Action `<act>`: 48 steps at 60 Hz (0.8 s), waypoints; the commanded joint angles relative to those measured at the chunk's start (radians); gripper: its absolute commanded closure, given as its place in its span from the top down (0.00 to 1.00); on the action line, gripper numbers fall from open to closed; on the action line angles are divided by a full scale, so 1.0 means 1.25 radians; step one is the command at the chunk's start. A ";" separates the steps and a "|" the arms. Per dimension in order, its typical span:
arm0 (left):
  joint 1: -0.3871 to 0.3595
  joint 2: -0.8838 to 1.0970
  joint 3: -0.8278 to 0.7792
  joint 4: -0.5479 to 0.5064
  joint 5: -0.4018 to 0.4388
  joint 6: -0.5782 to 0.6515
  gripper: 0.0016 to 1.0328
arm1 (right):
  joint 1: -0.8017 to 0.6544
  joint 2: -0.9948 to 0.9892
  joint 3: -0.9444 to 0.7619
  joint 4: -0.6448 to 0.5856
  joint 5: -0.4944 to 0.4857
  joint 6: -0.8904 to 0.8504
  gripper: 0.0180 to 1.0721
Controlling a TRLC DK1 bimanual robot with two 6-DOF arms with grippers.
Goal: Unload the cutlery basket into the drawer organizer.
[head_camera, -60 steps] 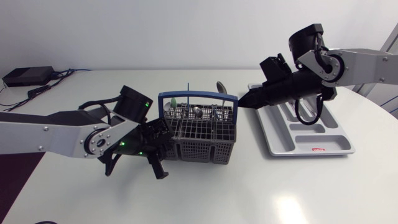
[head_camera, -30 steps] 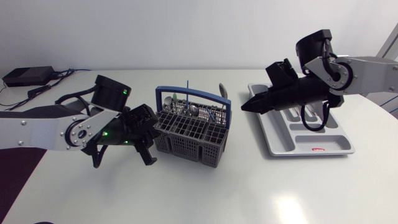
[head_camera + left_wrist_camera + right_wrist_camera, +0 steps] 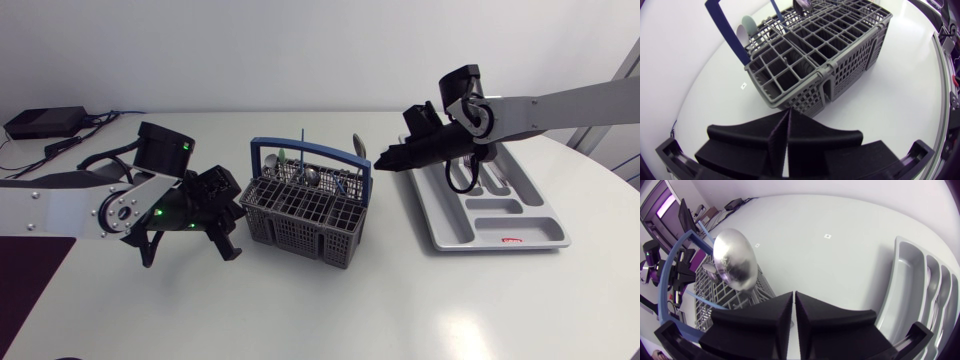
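The grey cutlery basket (image 3: 305, 208) with a blue handle (image 3: 268, 155) stands mid-table, turned at a slant. Several pieces stick up from it, among them a spoon (image 3: 358, 146) and a thin blue stick (image 3: 302, 145). My left gripper (image 3: 238, 207) is shut with nothing in it, its tip at the basket's left end. In the left wrist view the shut left gripper (image 3: 788, 113) points at a corner of the basket (image 3: 815, 60). My right gripper (image 3: 384, 161) is shut and empty, between basket and grey drawer organizer (image 3: 500, 232). The spoon's bowl (image 3: 735, 264) stands just beside the right gripper (image 3: 794, 296).
A black box with cables (image 3: 45, 122) lies at the table's far left corner. The organizer's long compartments (image 3: 920, 287) run beside my right gripper. Bare table surface lies in front of basket and organizer.
My left arm drew back to the left and the basket shifted left and turned with it. My right gripper swung left off the organizer toward the basket's spoon.
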 commanded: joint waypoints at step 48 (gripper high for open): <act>0.017 0.238 0.233 0.078 0.087 -0.052 0.16 | 0.131 -0.234 -0.297 -0.030 -0.048 0.003 0.10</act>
